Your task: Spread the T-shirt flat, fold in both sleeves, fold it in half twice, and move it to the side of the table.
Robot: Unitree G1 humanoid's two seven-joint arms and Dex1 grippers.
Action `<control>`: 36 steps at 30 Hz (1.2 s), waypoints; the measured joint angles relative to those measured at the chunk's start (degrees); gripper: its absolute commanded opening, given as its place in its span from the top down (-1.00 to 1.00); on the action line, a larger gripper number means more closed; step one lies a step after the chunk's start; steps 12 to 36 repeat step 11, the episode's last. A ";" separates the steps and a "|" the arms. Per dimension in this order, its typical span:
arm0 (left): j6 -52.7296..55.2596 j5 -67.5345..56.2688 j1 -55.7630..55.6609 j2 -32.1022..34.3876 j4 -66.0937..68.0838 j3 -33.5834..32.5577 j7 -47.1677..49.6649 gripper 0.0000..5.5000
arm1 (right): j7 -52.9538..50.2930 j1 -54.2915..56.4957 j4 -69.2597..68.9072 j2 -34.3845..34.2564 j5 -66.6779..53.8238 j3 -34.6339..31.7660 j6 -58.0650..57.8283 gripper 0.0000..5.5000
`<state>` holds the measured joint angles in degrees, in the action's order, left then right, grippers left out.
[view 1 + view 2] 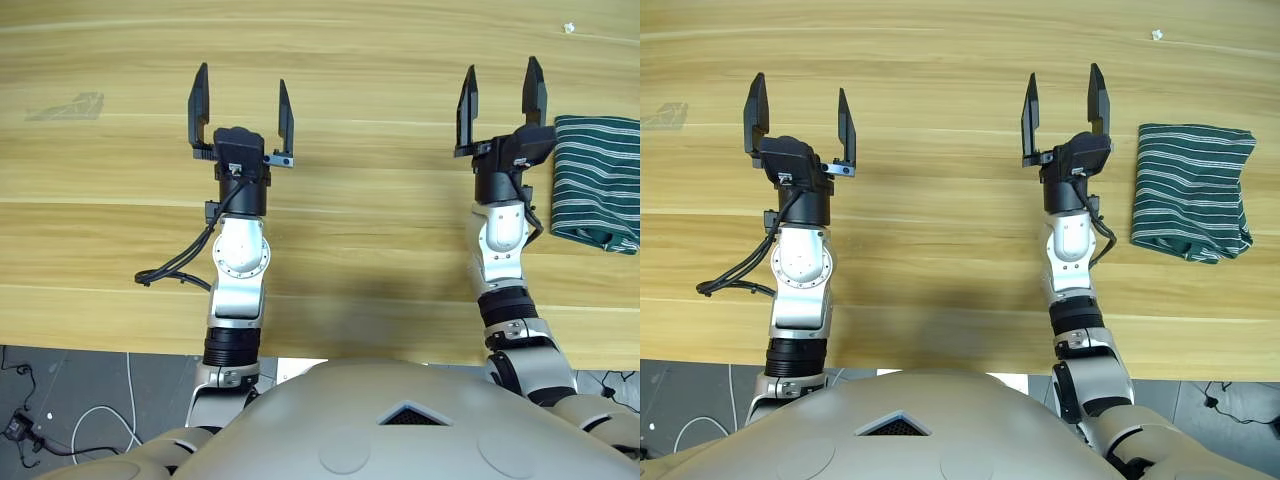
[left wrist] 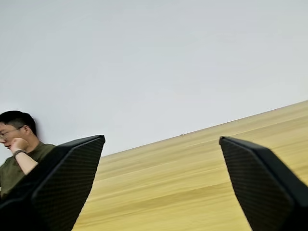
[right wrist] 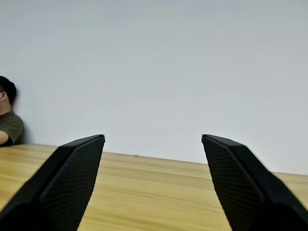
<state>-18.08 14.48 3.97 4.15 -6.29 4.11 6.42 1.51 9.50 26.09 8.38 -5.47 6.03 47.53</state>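
Wooden table (image 1: 940,40) is overhung by left gripper (image 1: 800,90) and right gripper (image 1: 1063,76), both wide, empty; T-shirt (image 1: 1190,190) beside right jaws is best left untouched.

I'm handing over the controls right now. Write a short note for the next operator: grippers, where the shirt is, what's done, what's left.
Left gripper: open, empty, over the left half of the table.
Right gripper: open, empty, beside the T-shirt and apart from it.
T-shirt: folded into a compact striped bundle, lying at the table's right side.
Done: the folds and the move aside look complete.
Left: probably nothing. The near edge looks a little uneven, so tidy it if you want.
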 measured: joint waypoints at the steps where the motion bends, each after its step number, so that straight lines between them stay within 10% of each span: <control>1: -0.62 -0.08 -0.08 -0.12 0.46 -0.01 0.17 -0.60 | 0.93 -0.05 -0.03 -0.42 -0.73 -0.62 0.00 -0.36; 36: -0.76 -2.26 -0.13 -1.95 1.28 -0.82 0.49 -0.60 | 5.75 -0.18 -0.20 -1.80 -3.47 -4.44 -0.04 -0.36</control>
